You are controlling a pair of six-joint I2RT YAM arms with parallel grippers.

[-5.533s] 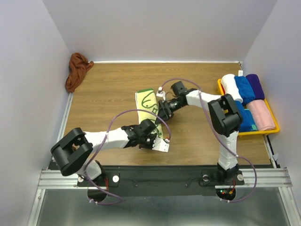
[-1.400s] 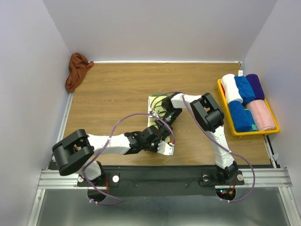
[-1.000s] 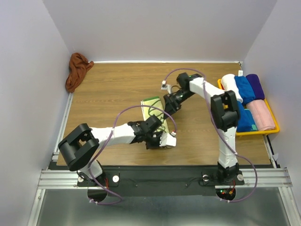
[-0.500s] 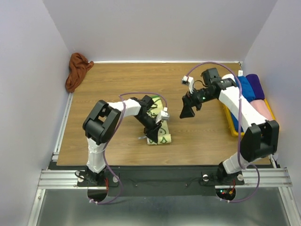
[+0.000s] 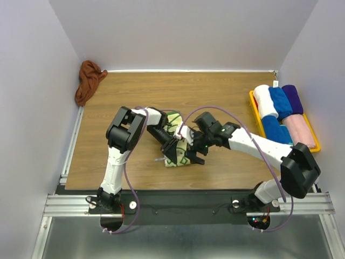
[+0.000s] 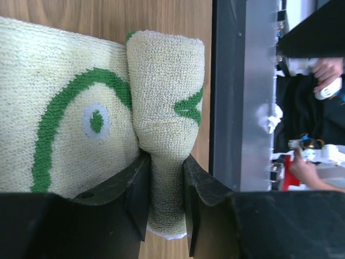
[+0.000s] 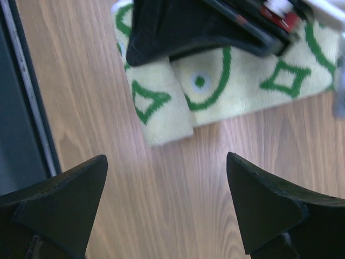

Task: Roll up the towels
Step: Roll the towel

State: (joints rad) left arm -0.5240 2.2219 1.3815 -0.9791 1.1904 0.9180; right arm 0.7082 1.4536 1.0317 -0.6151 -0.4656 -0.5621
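Two states: left gripper (image 6: 165, 162) clamps the cream towel (image 6: 64, 118) at its roll, right gripper (image 7: 166, 162) gapes empty.

We see the left arm (image 5: 114, 164) folded at the elbow, forearm running toward 4 o'clock, the left gripper (image 6: 166, 167) pinching the rolled end of the cream towel (image 6: 167, 81) between its fingers. The right arm (image 5: 253, 144) stretches toward 10 o'clock, wrist bent toward 7 o'clock, the right gripper (image 7: 166, 162) spread wide.

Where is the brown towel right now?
In the top view, the brown towel lies bunched in the far left corner of the table, well away from the yellow-and-green towel in the middle.
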